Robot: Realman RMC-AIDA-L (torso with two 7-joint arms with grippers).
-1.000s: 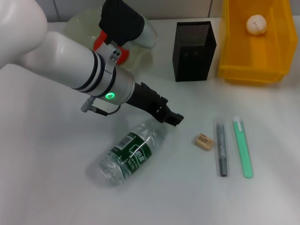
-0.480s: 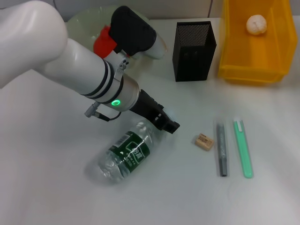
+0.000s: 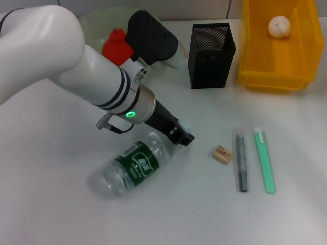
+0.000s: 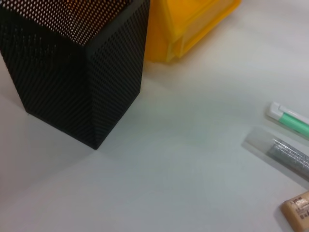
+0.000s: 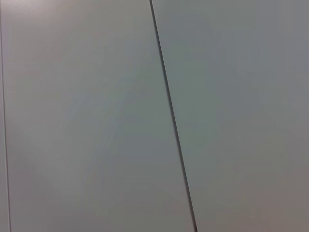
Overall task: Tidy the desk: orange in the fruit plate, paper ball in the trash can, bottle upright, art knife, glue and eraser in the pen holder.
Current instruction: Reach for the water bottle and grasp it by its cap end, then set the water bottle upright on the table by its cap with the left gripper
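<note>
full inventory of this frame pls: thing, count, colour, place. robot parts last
bottle: 1, clear with dark green label, lying on its side, front centre of table
orange: 1, red, in the fruit plate, partly hidden by the arm
fruit plate: 1, pale green, back left
pen holder: 1, black mesh, back centre, upright
trash can: 1, yellow, back right
paper ball: 1, white, inside the trash can
eraser: 1, tan, left of the two sticks
grey stick: 1, right of eraser
green stick: 1, rightmost
table: 1, white
left tool: 1, black, at the bottle's cap end
right tool: not in view
</note>
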